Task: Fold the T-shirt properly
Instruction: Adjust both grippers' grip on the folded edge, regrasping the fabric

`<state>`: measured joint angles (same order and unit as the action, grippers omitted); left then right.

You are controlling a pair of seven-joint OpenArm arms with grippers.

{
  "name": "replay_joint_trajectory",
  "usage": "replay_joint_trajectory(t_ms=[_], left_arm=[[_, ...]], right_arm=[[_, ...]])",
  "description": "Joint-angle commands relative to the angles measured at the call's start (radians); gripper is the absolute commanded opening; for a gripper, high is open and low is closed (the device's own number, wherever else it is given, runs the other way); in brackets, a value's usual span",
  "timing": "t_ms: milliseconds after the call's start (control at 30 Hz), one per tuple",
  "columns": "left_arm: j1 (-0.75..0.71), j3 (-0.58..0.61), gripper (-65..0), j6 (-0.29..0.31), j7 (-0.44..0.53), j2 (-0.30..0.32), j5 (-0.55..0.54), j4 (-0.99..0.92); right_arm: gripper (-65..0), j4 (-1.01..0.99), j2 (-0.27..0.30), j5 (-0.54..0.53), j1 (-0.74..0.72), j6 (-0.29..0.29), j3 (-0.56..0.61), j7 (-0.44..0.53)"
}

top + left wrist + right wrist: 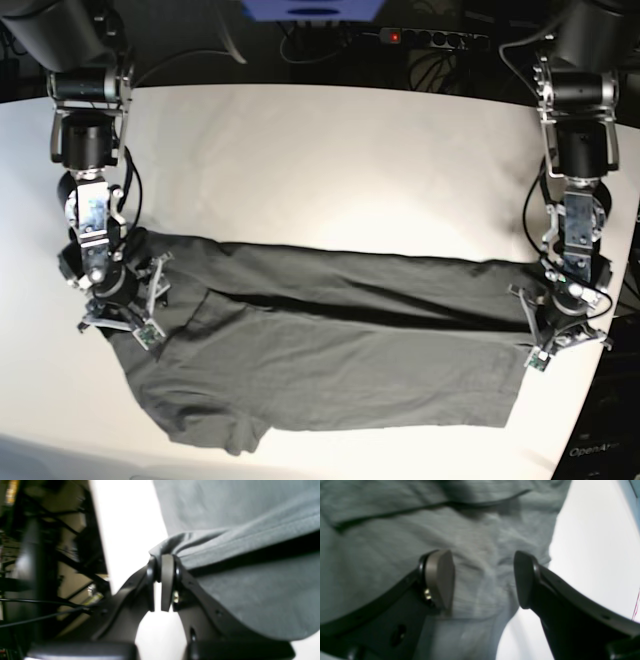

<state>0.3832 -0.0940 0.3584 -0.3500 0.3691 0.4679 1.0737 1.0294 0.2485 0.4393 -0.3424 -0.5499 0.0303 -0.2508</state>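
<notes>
Left gripper (163,566) jaws pinched, right gripper (483,580) jaws apart

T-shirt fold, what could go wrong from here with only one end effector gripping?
The left end effector pinches only a small bunch at the edge of the T-shirt, so the fabric may slip free. The right end effector is open over the cloth; if only one side lifts, the fold could skew. The lower sleeve area already lies bunched.

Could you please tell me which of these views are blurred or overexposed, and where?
Left wrist view: everything is soft, the dark frame on the left smeared, and the white table blown out beside the dark charcoal-grey T-shirt pinched in the left tool. Right wrist view: the shirt's fabric and the open right tool are blurred. Base view: sharp, evenly lit.
</notes>
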Motion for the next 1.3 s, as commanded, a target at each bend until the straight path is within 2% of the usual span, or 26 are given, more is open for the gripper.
replay_joint_trajectory(t_ms=[0, 667, 767, 900, 967, 1033, 1133, 1267], left_arm=[[0.023, -0.002, -62.6, -0.012, 0.013, 0.011, 0.001, 0.02], [0.018, 0.001, -60.8, -0.012, 0.015, 0.011, 0.004, 0.016], [0.017, -0.002, -50.3, -0.012, 0.015, 0.014, 0.004, 0.016], [0.017, -0.005, -25.5, -0.014, 0.015, 0.014, 0.002, 0.026], [0.009, -0.003, -15.4, -0.012, 0.015, 0.015, 0.002, 0.026], [-0.007, -0.003, -8.3, -0.012, 0.015, 0.014, 0.002, 0.036], [-0.037, -0.005, -2.4, -0.012, 0.013, 0.015, 0.002, 0.087], [-0.115, -0.005, -2.0, -0.014, 0.013, 0.014, 0.002, 0.19]], right_arm=[[-27.1, 0.019, 0.007, -0.004, -0.011, 0.008, -0.005, 0.015], [-27.1, 0.024, 0.007, -0.004, 0.047, 0.008, -0.005, 0.018], [-27.1, 0.048, 0.007, -0.004, 0.058, 0.008, -0.005, 0.017], [-27.1, 0.113, 0.01, -0.004, 0.092, 0.008, -0.005, 0.015], [-27.1, 0.133, 0.01, -0.004, 0.099, 0.008, -0.005, 0.015], [-27.1, 0.145, 0.01, -0.003, 0.11, 0.008, -0.005, 0.015], [-27.1, 0.156, 0.012, -0.003, 0.131, 0.008, -0.005, 0.015], [-27.1, 0.156, 0.015, -0.003, 0.144, 0.008, -0.005, 0.017]])
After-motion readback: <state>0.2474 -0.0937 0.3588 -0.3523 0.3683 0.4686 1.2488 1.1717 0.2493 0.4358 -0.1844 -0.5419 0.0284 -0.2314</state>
